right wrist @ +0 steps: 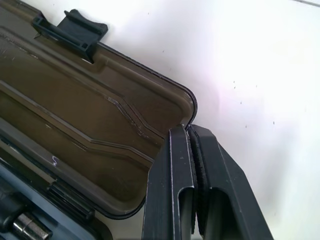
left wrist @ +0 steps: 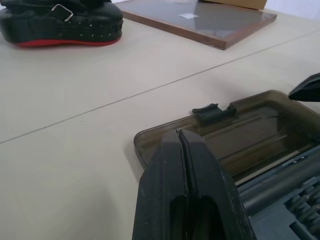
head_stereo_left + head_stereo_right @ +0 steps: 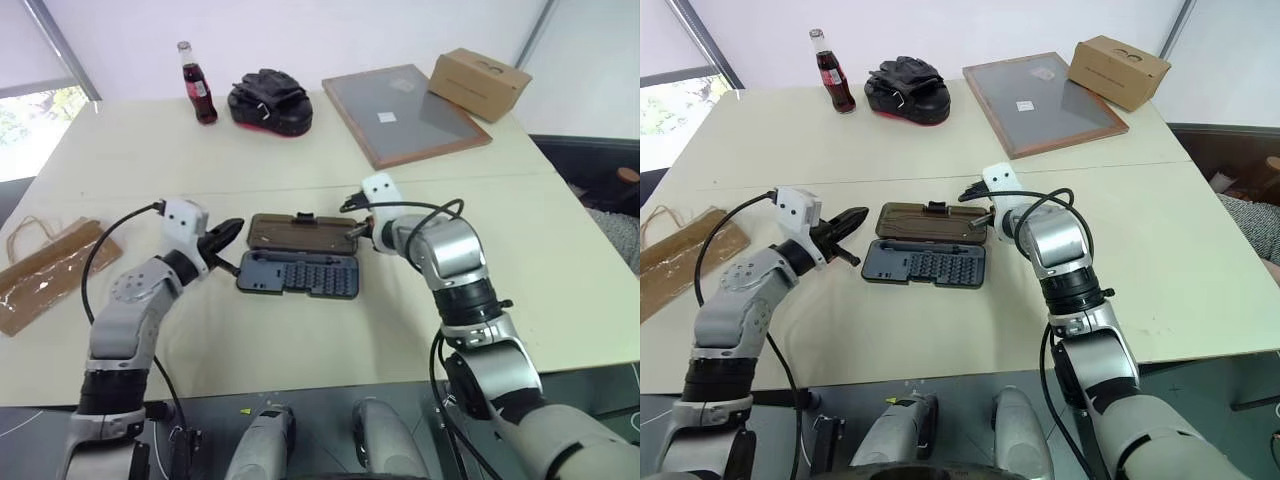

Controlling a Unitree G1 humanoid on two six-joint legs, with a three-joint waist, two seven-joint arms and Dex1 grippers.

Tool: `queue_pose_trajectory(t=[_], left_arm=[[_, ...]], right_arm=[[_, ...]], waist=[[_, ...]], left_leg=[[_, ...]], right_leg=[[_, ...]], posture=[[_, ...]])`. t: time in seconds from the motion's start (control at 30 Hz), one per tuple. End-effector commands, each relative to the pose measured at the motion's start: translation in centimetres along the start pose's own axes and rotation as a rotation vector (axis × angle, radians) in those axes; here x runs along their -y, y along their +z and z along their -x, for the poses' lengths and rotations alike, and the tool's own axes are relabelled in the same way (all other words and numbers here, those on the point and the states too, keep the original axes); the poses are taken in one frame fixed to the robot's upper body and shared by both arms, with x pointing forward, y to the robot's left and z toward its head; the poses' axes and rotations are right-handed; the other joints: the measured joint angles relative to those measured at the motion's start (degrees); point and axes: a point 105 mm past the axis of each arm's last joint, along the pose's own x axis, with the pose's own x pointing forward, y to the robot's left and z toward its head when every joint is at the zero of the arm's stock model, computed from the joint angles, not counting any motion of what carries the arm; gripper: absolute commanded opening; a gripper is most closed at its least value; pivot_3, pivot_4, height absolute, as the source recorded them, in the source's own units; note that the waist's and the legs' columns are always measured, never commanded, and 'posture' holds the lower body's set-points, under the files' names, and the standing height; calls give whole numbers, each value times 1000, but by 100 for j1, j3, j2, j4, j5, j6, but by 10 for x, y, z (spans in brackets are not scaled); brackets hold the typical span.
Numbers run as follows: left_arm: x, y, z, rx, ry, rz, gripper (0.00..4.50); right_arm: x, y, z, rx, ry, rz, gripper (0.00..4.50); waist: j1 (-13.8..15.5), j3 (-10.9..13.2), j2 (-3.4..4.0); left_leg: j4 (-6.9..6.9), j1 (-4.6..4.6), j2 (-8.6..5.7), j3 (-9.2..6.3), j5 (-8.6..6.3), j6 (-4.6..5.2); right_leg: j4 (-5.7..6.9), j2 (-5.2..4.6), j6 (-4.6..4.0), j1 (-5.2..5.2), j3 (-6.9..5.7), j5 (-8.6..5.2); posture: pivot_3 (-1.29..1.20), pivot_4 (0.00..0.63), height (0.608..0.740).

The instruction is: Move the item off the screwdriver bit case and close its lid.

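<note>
Bit case (image 3: 298,272) lies open mid-table, lid (image 3: 303,233) flat behind the tray. Paper bag (image 3: 45,272) is off it, well apart at table's left edge. Head cams show both arms; wrist cams show left gripper (image 2: 181,145) clenched empty by lid's left corner, right gripper (image 1: 190,137) shut just over lid's rim at right corner
</note>
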Motion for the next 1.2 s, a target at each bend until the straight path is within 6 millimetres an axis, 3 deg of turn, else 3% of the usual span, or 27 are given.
queue_pose_trajectory(t=[0.03, 0.23, 0.27, 0.37, 0.57, 0.83, 1.17, 1.2], left_arm=[[-9, 14, 3, 48, 29, -38, 0], [-6, 14, 0, 50, 21, -34, 0], [-6, 14, 0, 50, 20, -34, 0], [-5, 14, -1, 51, 17, -32, 0], [-4, 14, -2, 53, 12, -30, 0], [-2, 15, -1, 55, 13, -32, 0], [-1, 16, -1, 58, 11, -33, 0], [-1, 16, -1, 58, 11, -33, 0]], right_arm=[[-10, 4, 4, 12, 34, 6, 40], [-10, 4, 3, -33, 15, -38, 40], [-9, 5, 3, -34, 14, -44, 280], [-10, 7, 3, -35, 11, -43, 1256], [-7, 18, -3, -26, -59, -1, 4422], [-8, 17, -6, -35, -74, 4, 4471], [-11, -6, -6, -153, -63, -93, 4471], [-11, -7, -5, -161, -64, -108, 4236]], waist=[[2, 0, 0], [2, 0, 0], [3, 0, 0], [3, 0, 1], [2, 1, 1], [5, 1, 1], [4, 0, 1], [6, 0, 1]], left_leg=[[0, 0, 0, 0, 0, 0], [0, 0, 0, 0, 0, 0], [0, 0, 0, 0, 0, 0], [0, 0, 0, 0, 0, 0], [0, -1, -1, 0, 0, 0], [0, -3, -1, 1, 0, 0], [-1, -2, -1, -1, 0, 0], [-1, -2, -1, -2, 0, 0]], right_leg=[[0, 0, 0, 0, 0, 0], [0, 0, 0, 0, 0, 0], [0, 0, 0, 0, 0, 0], [0, 0, 0, 0, 0, 0], [0, 0, 0, -1, 0, 0], [-1, -1, 0, -2, 0, 0], [0, 0, 0, -3, -1, 0], [0, 0, 0, -2, -1, 0]], posture=[[0, 150, 740], [0, 150, 740], [0, 150, 740], [0, 150, 740], [0, 150, 740], [0, 150, 740], [0, 150, 740], [0, 150, 740]])
